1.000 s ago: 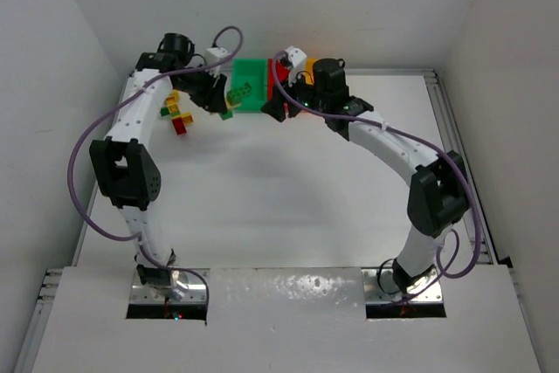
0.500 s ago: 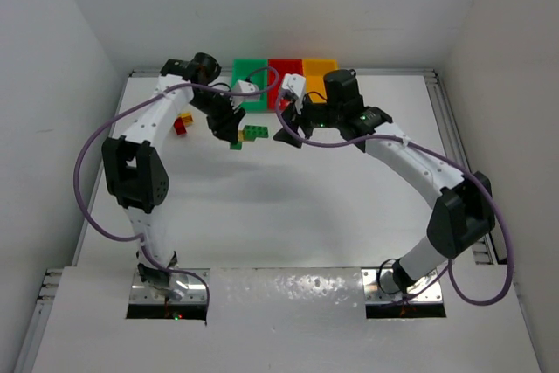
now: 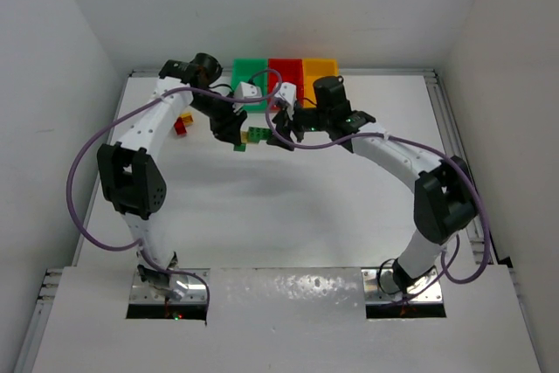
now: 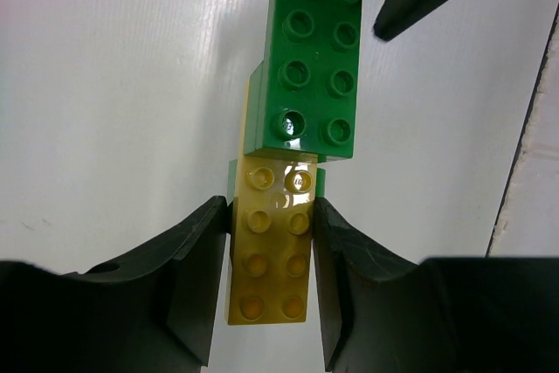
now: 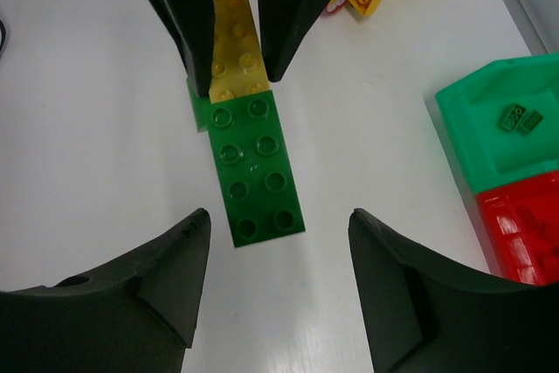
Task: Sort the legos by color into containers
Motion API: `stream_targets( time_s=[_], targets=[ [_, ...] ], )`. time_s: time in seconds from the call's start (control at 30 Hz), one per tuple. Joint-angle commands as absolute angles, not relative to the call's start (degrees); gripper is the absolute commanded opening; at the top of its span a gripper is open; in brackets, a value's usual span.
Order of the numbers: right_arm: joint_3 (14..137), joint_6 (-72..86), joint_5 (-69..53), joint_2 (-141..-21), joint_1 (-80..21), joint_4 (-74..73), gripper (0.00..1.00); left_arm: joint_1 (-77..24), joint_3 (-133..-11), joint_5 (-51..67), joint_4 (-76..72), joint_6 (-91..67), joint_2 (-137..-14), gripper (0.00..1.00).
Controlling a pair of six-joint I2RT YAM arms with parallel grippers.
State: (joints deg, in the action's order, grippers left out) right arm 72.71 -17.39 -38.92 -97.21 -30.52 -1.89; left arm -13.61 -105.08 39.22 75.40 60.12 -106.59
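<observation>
Grip: the left claw (image 4: 271, 216) was clenched on the yellow brick (image 4: 272, 251), one black finger pressed against each long side.
Yellow brick: it lay flat with its studs up, its near end between the fingers; it was held clear of the table (image 3: 288, 207).
Green brick: the green brick (image 4: 313, 58) sat studs up on the far end of the yellow one and stuck out past the left claw's fingertips.
Under the joint: a strip of green (image 4: 232, 176) showed beneath where the two bricks overlapped, too hidden to make out its shape.
Other claw: the right claw (image 5: 278, 224) was released, its fingers spread wide on either side of the green brick's free end and touching nothing.
Place of the stack: it was between the two claws, on the near side of the green bin (image 3: 250, 70).
Bins: the green bin, red bin (image 3: 285, 67) and yellow bin (image 3: 320, 68) stood side by side in a row at the table's far edge, green leftmost.
Inside the green bin: two small green bricks (image 5: 517, 118) lay on its floor.
Loose bricks: a small cluster of red and yellow bricks (image 3: 182, 121) lay on the table to the left of the left claw, apart from the bins.
</observation>
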Motion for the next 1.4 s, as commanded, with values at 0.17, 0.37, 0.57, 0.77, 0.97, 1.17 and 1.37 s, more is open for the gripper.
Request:
stream_targets(
  time_s=[0.17, 0.37, 0.57, 0.77, 0.97, 1.17, 1.37],
  targets=[
    [78.22, -20.39, -40.43, -100.02, -32.61, 0.44, 0.62, -15.03, -105.56, 41.4, 75.41, 61.0, -104.06, 0.0],
    [77.0, -23.03, -40.08, -99.93, -33.4, -3.69, 0.54, -15.03, -106.17, 41.22, 75.32, 61.08, -104.15, 0.0],
    [76.11, -25.57, -39.46, -99.67, -33.31, -5.98, 0.53, -15.03, -106.17, 40.78, 75.32, 61.52, -104.41, 0.0],
    [77.25, -24.18, -38.59, -100.63, -33.49, -5.01, 0.36, -15.03, -105.65, 40.17, 75.15, 61.52, -104.41, 0.0],
    [75.94, -21.63, -37.79, -100.28, -33.57, -1.58, 0.14, -15.03, -102.83, 39.73, 72.86, 59.6, -104.59, 0.0],
    [72.96, -18.28, -38.75, -96.96, -33.49, -0.35, 0.0, -14.94, -98.53, 35.69, 69.09, 59.76, -104.85, 0.0],
    [67.43, -14.51, -39.81, -92.55, -33.49, 5.08, 0.0, -14.85, -94.13, 31.46, 66.89, 59.94, -106.08, 0.0]
  ],
)
